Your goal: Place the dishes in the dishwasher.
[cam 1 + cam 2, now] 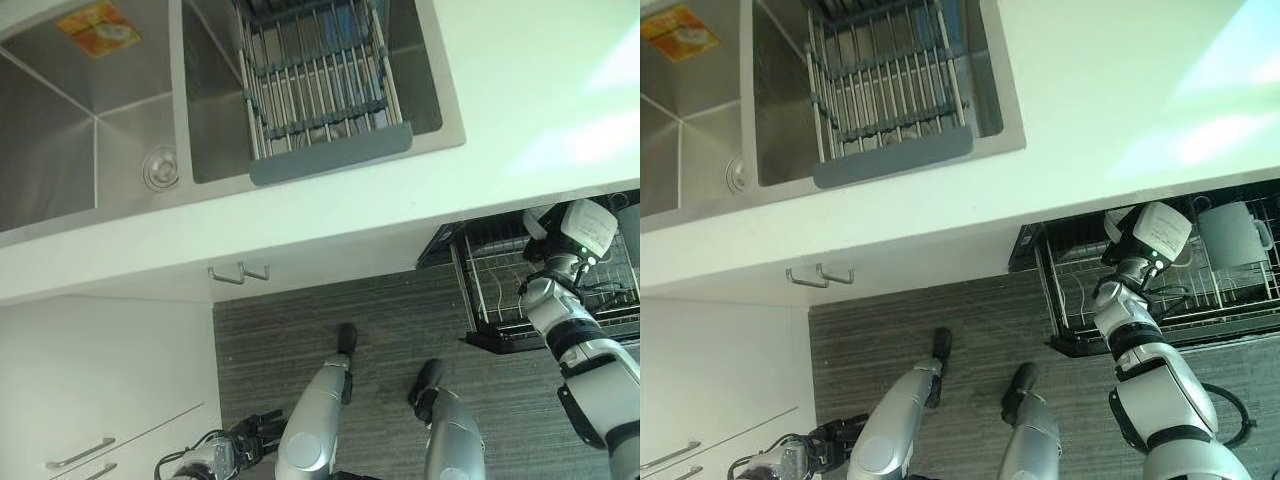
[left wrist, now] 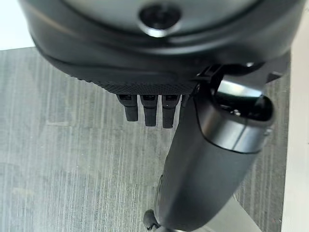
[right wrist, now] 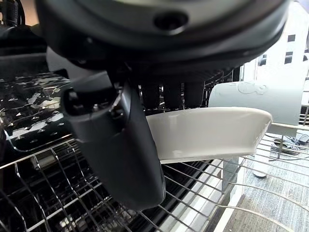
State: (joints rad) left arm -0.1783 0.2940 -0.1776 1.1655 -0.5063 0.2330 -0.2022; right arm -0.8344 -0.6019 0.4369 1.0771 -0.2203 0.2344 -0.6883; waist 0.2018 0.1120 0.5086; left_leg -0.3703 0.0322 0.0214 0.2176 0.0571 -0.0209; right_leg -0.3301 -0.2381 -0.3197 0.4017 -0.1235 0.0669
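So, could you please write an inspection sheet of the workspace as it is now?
Surface: white countertop with a double steel sink; a wire drying rack sits in one basin.
Job's things: white dish held over the pulled-out dishwasher rack; a grey mug stands in the rack.
Clutter: nothing seen.
Hands: right hand shut on the dish, thumb on one side and fingers on the other; left hand low by the floor, holding nothing.
Cables: some on the floor beyond the dishwasher rack.
Surroundings: grey striped floor, white cabinets.

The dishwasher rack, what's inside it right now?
In the rack stands a grey mug. The right hand holds a white dish over the wires. The counter hides the rack's back part.
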